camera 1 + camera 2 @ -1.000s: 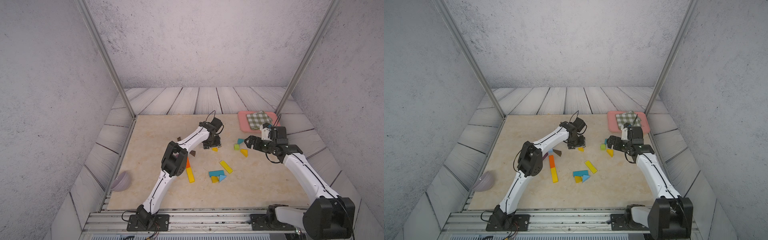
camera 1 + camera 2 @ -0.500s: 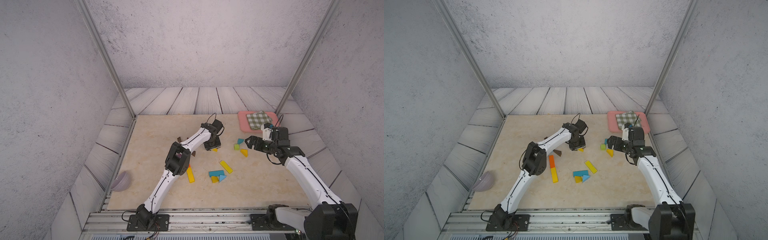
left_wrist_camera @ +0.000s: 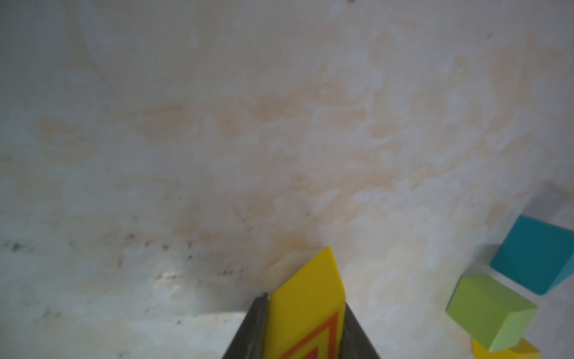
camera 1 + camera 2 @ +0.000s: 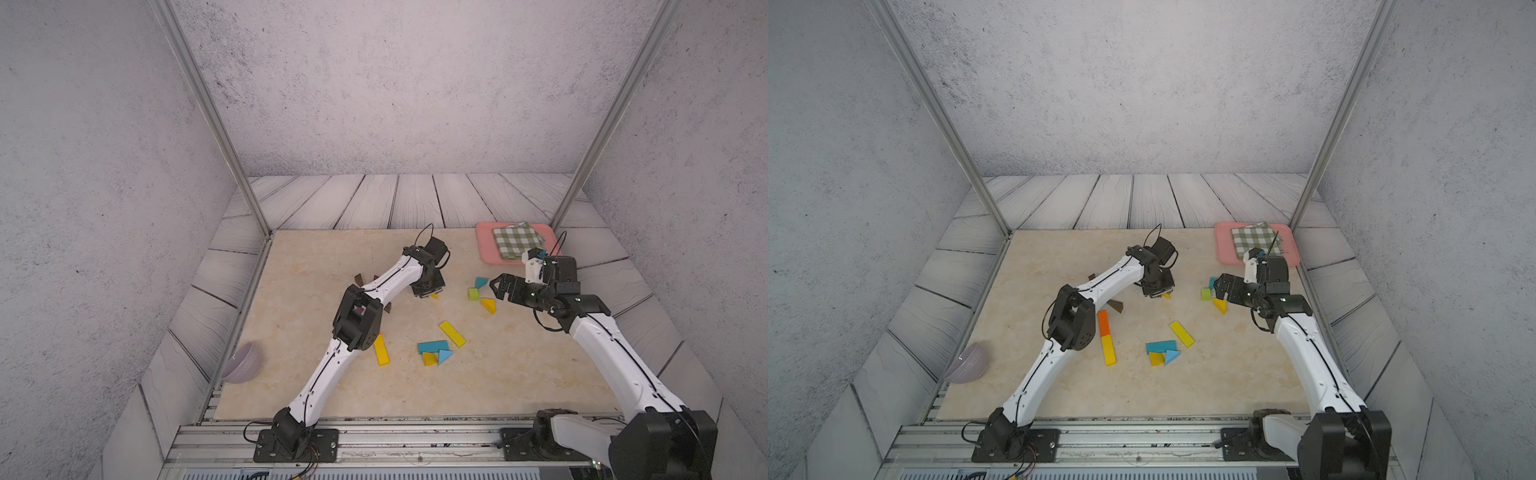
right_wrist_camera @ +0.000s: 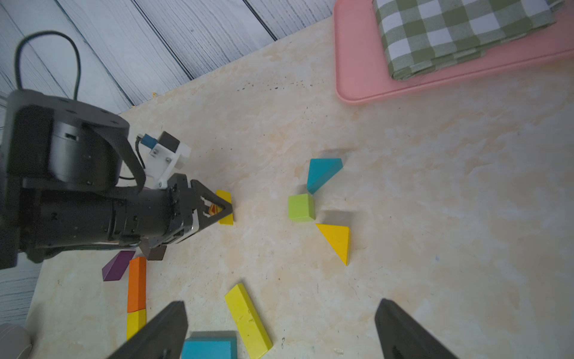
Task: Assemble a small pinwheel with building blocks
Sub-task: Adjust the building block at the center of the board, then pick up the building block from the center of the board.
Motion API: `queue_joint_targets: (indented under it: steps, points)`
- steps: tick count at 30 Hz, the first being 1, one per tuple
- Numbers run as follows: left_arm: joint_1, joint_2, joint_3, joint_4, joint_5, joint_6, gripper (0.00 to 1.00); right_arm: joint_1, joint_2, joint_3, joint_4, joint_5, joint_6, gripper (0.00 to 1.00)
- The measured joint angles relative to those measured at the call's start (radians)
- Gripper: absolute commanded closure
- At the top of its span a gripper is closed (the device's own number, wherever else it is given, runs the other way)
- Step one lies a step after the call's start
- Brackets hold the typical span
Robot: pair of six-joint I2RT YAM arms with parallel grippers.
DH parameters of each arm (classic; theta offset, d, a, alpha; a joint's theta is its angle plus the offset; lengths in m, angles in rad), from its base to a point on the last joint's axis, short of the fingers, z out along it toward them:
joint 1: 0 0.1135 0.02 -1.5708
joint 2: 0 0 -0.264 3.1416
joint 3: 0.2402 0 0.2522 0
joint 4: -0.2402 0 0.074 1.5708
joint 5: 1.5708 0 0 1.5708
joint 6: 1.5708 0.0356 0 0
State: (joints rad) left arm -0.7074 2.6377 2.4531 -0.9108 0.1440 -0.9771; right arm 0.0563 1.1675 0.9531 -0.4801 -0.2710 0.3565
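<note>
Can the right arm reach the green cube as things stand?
Probably yes. The right gripper is open, close to the green cube, nothing between them; the teal wedge and yellow triangle sit near.

yellow painted wooden block with orange triangle mark (image 3: 306, 310): on edge, pinched by left gripper (image 5: 229, 209) | green wooden cube (image 5: 301, 207): between teal wedge (image 5: 323, 172) and yellow triangle (image 5: 337, 241) | orange bar (image 4: 1103, 323): flat, end-to-end with yellow bar (image 4: 1108, 351)
</note>
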Motion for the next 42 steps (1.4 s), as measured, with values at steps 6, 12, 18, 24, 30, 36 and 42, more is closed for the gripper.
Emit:
queue_joint_targets:
  steps: [6, 12, 18, 24, 30, 36, 42]
  points:
    - [-0.002, 0.078, 0.133, 0.080, -0.027, -0.077, 0.73, 0.000, -0.047, -0.032, -0.029, 0.031, -0.001, 0.01]
    - [-0.002, 0.083, 0.139, 0.096, -0.031, -0.088, 0.53, 0.000, -0.057, -0.042, -0.028, 0.033, -0.008, 0.05]
    - [-0.002, 0.078, 0.118, 0.123, -0.014, -0.078, 0.26, 0.001, -0.050, -0.042, -0.028, 0.012, -0.021, 0.11]
    - [0.003, 0.034, 0.069, 0.127, 0.007, -0.048, 0.04, 0.001, -0.043, -0.030, -0.035, -0.019, -0.035, 0.09]
    - [0.058, -0.274, -0.270, 0.158, 0.040, 0.012, 0.04, 0.064, 0.035, 0.065, -0.052, -0.012, -0.026, 0.06]
    - [0.281, -0.897, -0.794, 0.332, 0.058, 0.081, 0.04, 0.281, 0.288, 0.258, -0.090, 0.082, 0.018, 0.06]
    - [0.439, -1.264, -0.932, 0.246, -0.030, 0.311, 0.04, 0.396, 0.610, 0.452, -0.119, 0.179, 0.060, 0.09]
